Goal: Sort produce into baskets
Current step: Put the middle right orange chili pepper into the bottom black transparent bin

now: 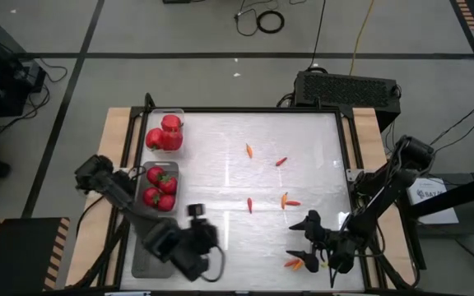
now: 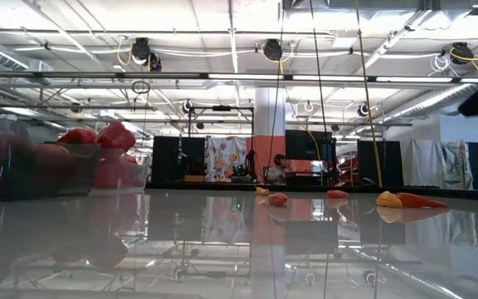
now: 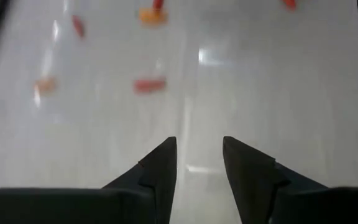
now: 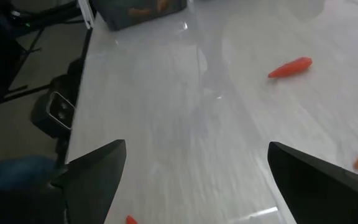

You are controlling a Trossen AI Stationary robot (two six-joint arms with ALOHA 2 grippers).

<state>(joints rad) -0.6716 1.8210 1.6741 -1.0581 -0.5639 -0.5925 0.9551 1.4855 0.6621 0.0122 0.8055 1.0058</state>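
Note:
Red peppers (image 1: 164, 131) fill the far clear basket (image 1: 168, 113) at the table's left edge. Tomatoes (image 1: 161, 187) lie in the middle basket (image 1: 173, 168). A third basket (image 1: 148, 256) sits near the front left, partly under my left arm. Small orange-red chilies (image 1: 250, 204) lie scattered over the white table top. My left gripper (image 1: 211, 238) hangs above the table by the third basket, slightly open and empty (image 3: 199, 155). My right gripper (image 1: 301, 238) stands wide open and empty near the front right (image 4: 197, 155), with a chili (image 1: 293, 263) beside its near finger.
More chilies lie at mid-table (image 1: 249, 150), (image 1: 281, 161), (image 1: 286, 200). The low view shows the filled baskets (image 2: 81, 158) at the left and chilies (image 2: 409, 199) on the glossy top. A black box (image 1: 348, 86) stands beyond the far edge.

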